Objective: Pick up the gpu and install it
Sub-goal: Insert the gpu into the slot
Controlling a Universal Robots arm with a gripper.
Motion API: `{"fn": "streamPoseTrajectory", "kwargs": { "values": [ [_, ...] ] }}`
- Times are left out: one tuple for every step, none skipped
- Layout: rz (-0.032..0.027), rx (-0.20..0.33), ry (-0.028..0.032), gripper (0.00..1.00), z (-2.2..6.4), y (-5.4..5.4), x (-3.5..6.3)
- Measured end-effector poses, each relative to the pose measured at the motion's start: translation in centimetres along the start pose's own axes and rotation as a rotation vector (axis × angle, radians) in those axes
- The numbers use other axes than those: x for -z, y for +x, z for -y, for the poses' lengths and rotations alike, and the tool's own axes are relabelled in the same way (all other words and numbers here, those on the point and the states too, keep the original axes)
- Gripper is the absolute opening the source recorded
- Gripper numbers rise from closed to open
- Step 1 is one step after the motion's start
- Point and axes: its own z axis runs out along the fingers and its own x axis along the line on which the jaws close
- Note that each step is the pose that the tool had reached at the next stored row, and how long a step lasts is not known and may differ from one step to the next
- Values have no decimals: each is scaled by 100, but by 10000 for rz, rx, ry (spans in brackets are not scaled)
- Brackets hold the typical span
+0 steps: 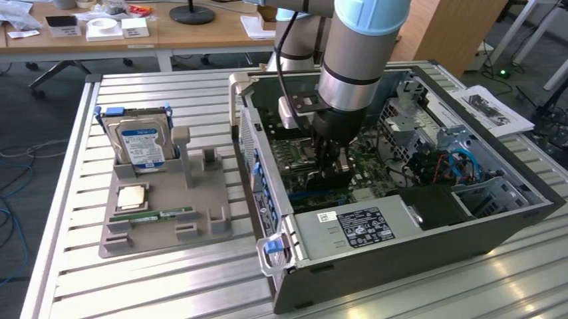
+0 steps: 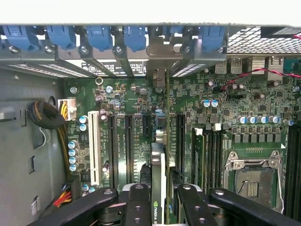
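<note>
My gripper [image 2: 162,207] is down inside the open computer case [image 1: 497,219], over the green motherboard [image 2: 221,113]. It is shut on the gpu [image 2: 159,165], a thin card seen edge-on between the two black fingers [image 2: 138,202], with a green logo on its top edge. The card stands upright along a black expansion slot [image 2: 180,141]. Its silver end bracket [image 2: 160,52] reaches the row of blue-clipped rear slot covers [image 2: 99,37]. In the exterior view the gripper [image 1: 333,169] is low over the board, and the card beneath it is mostly hidden.
A grey holder [image 1: 164,232] at the exterior view's left carries a hard drive [image 1: 142,143], a processor chip [image 1: 132,197] and a green memory stick [image 1: 164,216]. Inside the case are the power supply [image 1: 355,229], the processor socket [image 2: 254,181], memory slots [image 2: 207,155] and a cable bundle [image 2: 44,115].
</note>
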Motion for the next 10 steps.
{"fn": "streamPoseTrajectory", "kwargs": {
  "values": [
    [0, 1, 0, 27, 1, 0, 0],
    [0, 1, 0, 27, 0, -1, 0],
    [1, 1, 0, 27, 1, -1, 0],
    [1, 0, 1, 27, 1, -3, 0],
    [0, 0, 0, 27, 1, -4, 0],
    [0, -3, 0, 27, 0, -4, 0],
    [0, -7, 0, 27, 0, -4, 0],
    [0, -12, 0, 27, 0, -4, 0],
    [0, -19, 0, 27, 0, -4, 0],
    [-1, -26, 1, 27, 0, -3, 0]
  ]
}}
